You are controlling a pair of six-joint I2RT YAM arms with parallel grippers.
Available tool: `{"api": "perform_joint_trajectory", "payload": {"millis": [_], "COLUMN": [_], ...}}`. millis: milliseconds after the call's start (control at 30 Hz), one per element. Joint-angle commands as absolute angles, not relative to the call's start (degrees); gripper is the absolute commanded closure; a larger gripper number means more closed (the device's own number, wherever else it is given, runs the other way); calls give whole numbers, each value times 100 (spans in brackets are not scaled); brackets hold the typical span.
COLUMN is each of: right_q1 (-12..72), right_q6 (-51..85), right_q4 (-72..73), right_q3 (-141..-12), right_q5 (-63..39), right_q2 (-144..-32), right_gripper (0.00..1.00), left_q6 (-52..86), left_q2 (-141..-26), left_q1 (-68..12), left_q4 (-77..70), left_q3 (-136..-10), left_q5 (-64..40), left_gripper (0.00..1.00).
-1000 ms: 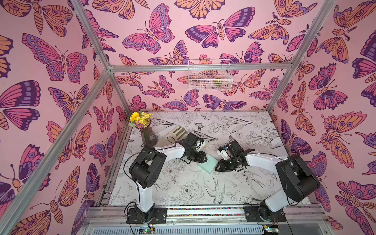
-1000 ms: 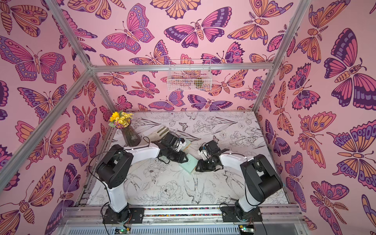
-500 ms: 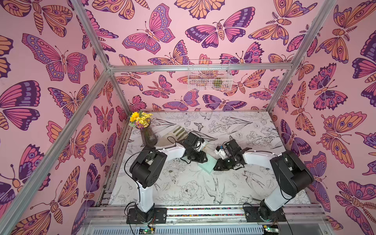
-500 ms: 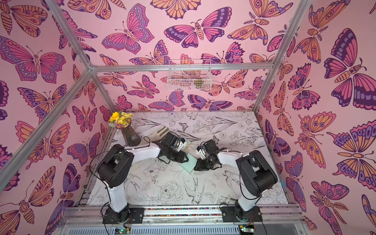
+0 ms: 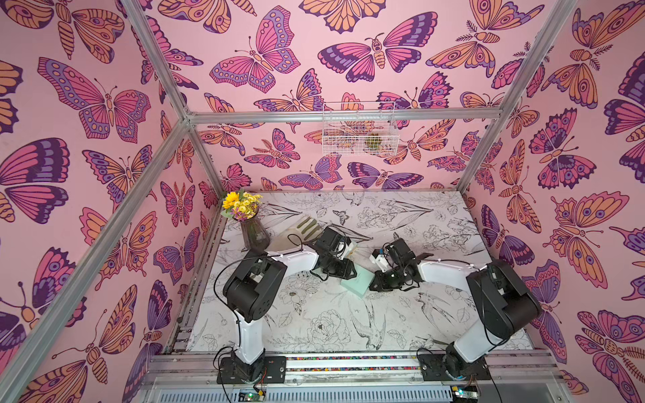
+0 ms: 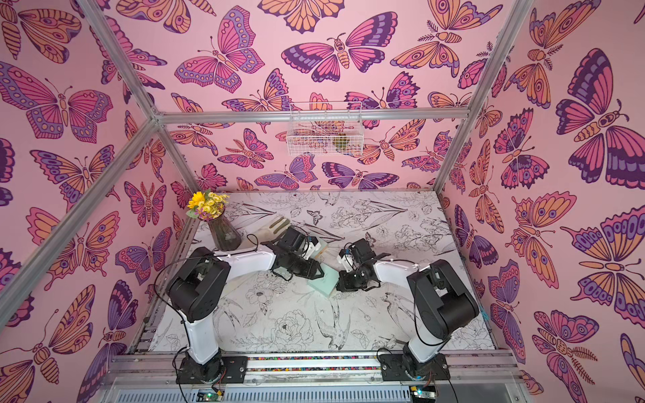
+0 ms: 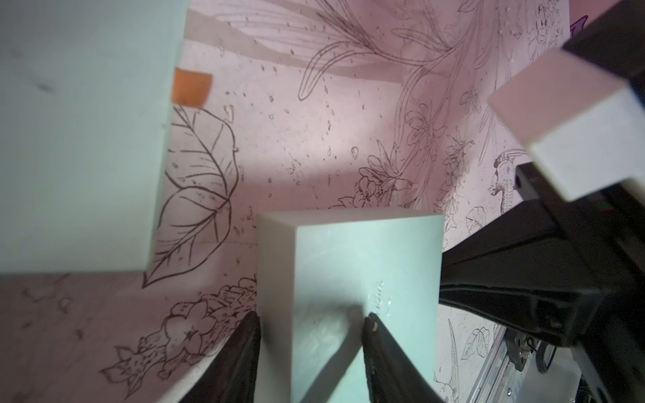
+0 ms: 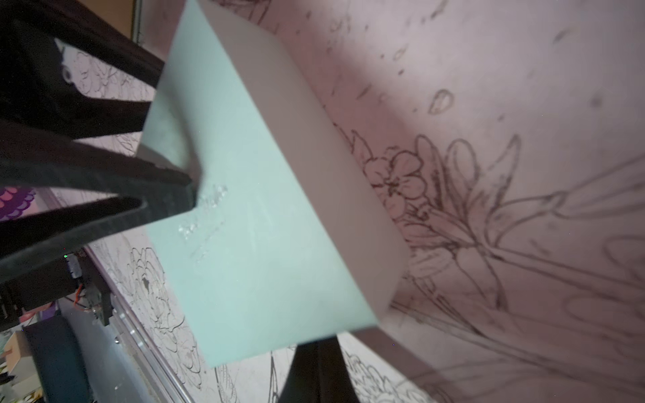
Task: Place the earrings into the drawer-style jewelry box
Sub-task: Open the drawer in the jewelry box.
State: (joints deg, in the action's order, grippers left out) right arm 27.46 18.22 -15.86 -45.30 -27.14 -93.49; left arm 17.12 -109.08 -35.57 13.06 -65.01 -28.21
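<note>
A flower vase [image 5: 254,235] standing at the back left of the table [image 5: 314,324] is taken as the landmark. To the right of the vase and nearer the front, the left claw [image 7: 310,321] is seen clamped on the jewelry box [image 5: 356,285]. Its jaws are held about half open, with one finger [image 7: 244,349] laid against the pale side and the other pressed onto the green top face. Small glinting specks [image 8: 209,206] are seen on that top face, just beside the pressing finger; whether they are the earrings cannot be told.

The box is found further right of the vase, between the two claws in both top views. Its long axis is laid at a slant to the table's front edge, running from the end held by the left claw toward the right claw. Whether it rests flat cannot be told.

Furthest right of the vase, the right claw [image 8: 316,366] is closed completely, its tips just beside the box's free end. Whether anything is pinched between them cannot be told.
</note>
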Motion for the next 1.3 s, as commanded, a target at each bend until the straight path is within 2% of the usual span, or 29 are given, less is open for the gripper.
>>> {"api": "perform_joint_trajectory", "payload": {"millis": [0, 567, 1000, 1033, 1133, 1267], "right_q1": [2733, 2732, 2733, 2733, 2733, 2736], "right_q6": [2015, 2326, 2339, 2376, 2472, 2515], "right_q4": [-2132, -3342, -3216, -3226, -3390, -3690], "right_q3": [-4379, -4140, -4197, -4192, -4232, -4307], "right_q5": [-2025, -858, -1059, -1012, -812, -508], "right_q2": [-9113, -8228, -8352, -8337, -8235, -7981], "right_gripper": [100, 100, 100, 97, 81, 73], "left_q6": [1748, 1697, 1675, 1670, 1696, 1714], "left_q2": [-11021, -11076, -11118, -11093, -10935, -10643], "left_q1": [-3386, -3347, -3389, -3399, -3437, -3479], "left_q4": [1775, 1872, 1863, 1872, 1928, 2096], "left_q3": [-6271, -6231, -6319, -6318, -6387, -6670], "left_q5": [-2032, -1837, -1969, -1969, -1917, -1882], "left_gripper": [51, 51, 50, 50, 49, 45]}}
